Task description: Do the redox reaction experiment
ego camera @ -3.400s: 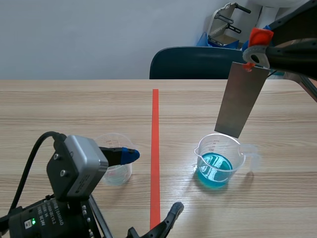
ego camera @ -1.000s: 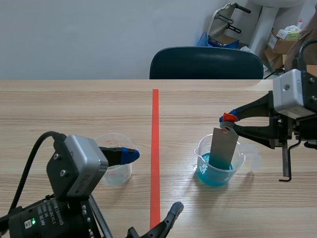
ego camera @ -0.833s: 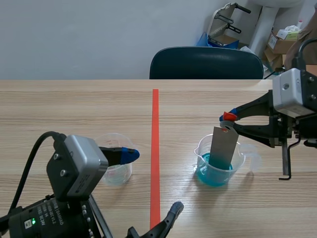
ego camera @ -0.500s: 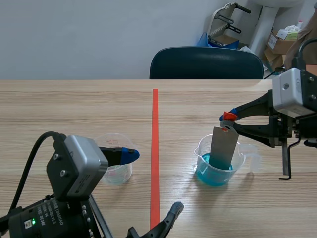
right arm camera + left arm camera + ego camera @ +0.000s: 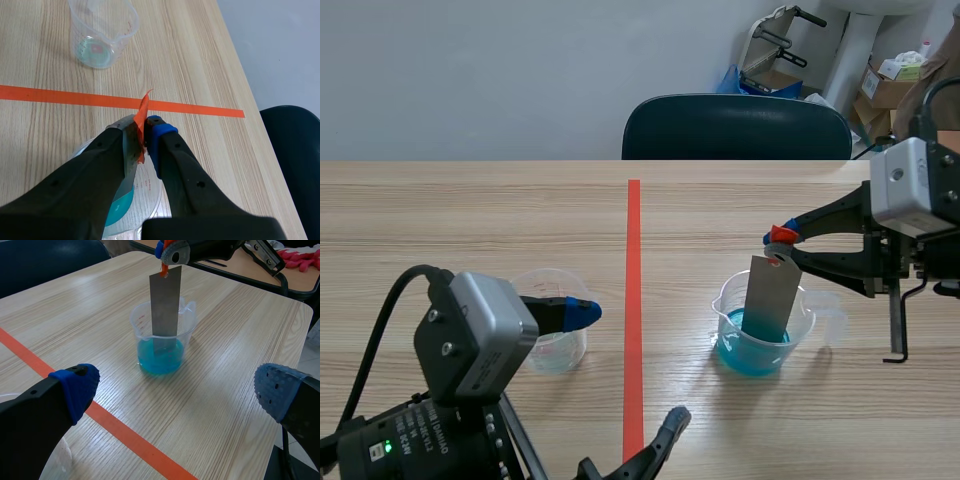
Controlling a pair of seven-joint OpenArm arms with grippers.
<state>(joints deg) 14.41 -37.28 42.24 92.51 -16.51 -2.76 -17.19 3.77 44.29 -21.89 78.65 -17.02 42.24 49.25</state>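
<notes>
Right hand (image 5: 781,241) grips strip (image 5: 769,297) — dipped in beaker (image 5: 804,328)

Metal strip (image 5: 767,297): plain grey, with an orange-red tag (image 5: 781,238) at its upper end.
Beaker (image 5: 806,318): clear, faint printed scale, holding blue liquid (image 5: 748,358).
Second beaker (image 5: 558,345): clear, with reddish and green marks.
Table (image 5: 470,220): light wood grain, with an orange-red tape line (image 5: 633,300).
Left tool (image 5: 175,387) pads (image 5: 278,390): blue, dotted.
</notes>
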